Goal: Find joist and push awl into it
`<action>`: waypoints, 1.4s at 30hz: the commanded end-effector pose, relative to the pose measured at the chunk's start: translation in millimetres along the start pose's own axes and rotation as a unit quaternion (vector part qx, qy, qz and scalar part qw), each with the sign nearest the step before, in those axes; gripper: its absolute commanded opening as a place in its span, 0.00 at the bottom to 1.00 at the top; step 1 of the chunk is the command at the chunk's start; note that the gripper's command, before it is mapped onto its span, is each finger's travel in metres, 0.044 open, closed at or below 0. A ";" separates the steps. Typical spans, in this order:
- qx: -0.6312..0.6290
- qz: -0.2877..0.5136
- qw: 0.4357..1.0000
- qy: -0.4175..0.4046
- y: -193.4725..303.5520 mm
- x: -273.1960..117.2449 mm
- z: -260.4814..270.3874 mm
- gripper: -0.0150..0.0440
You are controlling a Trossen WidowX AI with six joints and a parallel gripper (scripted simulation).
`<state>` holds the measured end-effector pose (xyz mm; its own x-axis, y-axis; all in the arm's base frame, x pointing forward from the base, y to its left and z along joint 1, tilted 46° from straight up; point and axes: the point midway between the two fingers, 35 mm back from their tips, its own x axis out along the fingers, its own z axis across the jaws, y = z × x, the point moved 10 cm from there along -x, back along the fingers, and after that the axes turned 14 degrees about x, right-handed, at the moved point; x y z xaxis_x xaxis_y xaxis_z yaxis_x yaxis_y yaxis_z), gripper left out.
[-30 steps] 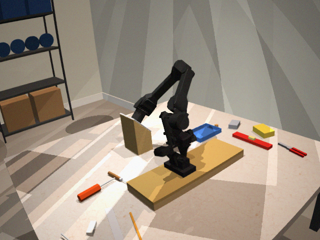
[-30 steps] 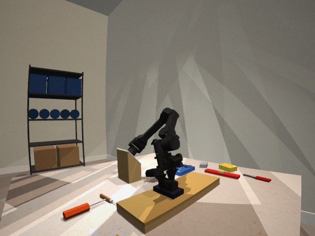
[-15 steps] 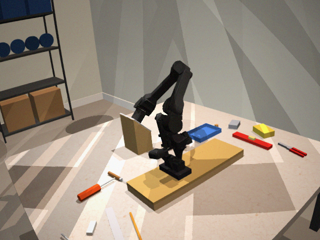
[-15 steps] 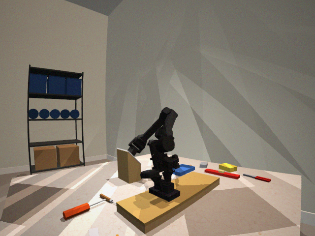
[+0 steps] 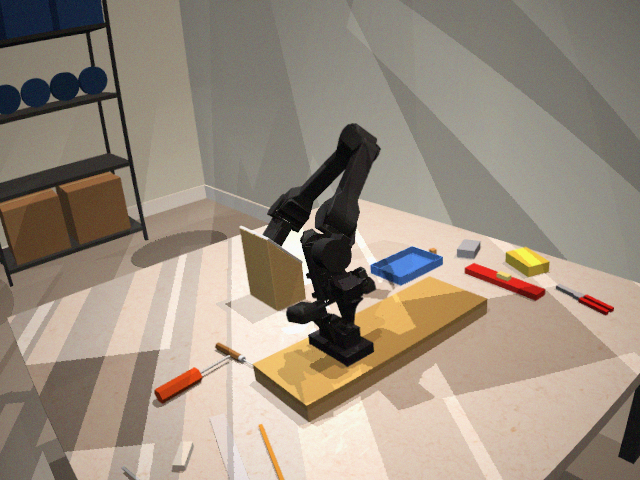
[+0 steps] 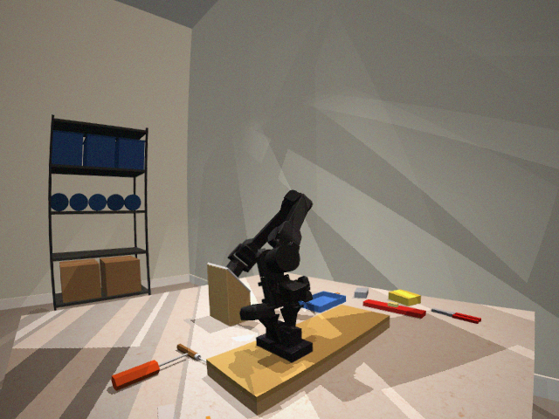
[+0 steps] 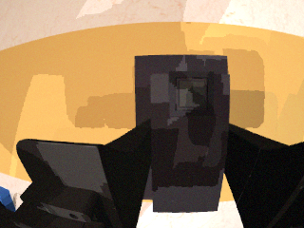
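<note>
The tan floor panel [image 5: 439, 304] [image 6: 356, 322] [image 7: 28, 62] lies on the table. The black stud finder [image 5: 341, 351] [image 6: 284, 349] [image 7: 185, 161] is at the panel's nearer half, flat on its top or just above it; its small square screen looks dark grey. My gripper [image 5: 336, 325] [image 6: 282, 329] [image 7: 182, 124] is shut on the stud finder, one finger on each side. The awl [image 5: 229, 351] [image 6: 188, 351], with a brown handle, lies by the panel's left end. The blue tray [image 5: 422, 271] [image 6: 333, 305] stands behind the panel; no tool shows in it. The joist is hidden.
An orange screwdriver [image 5: 178, 384] [image 6: 135, 374] lies beside the awl. A tall tan block [image 5: 273, 279] [image 6: 223, 298] stands at the left, in front of the arm's lower end. A red level [image 5: 516, 286], pliers [image 5: 594, 303], a yellow block [image 5: 527, 261] and a grey block [image 5: 468, 249] lie at the right. A pencil [image 5: 270, 451] lies in front.
</note>
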<state>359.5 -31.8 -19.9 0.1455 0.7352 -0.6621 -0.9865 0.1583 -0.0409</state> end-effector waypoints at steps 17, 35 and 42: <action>0.003 0.000 1.000 0.004 -7.9 -0.6 -38.2 0.25; 0.002 0.000 1.000 0.005 -15.3 -1.3 -68.3 0.25; 0.002 -0.001 1.000 0.005 -18.2 -1.6 -79.9 0.25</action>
<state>371.6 -82.0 -70.8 0.1471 0.7317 -0.6655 -0.9864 0.1587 -0.0435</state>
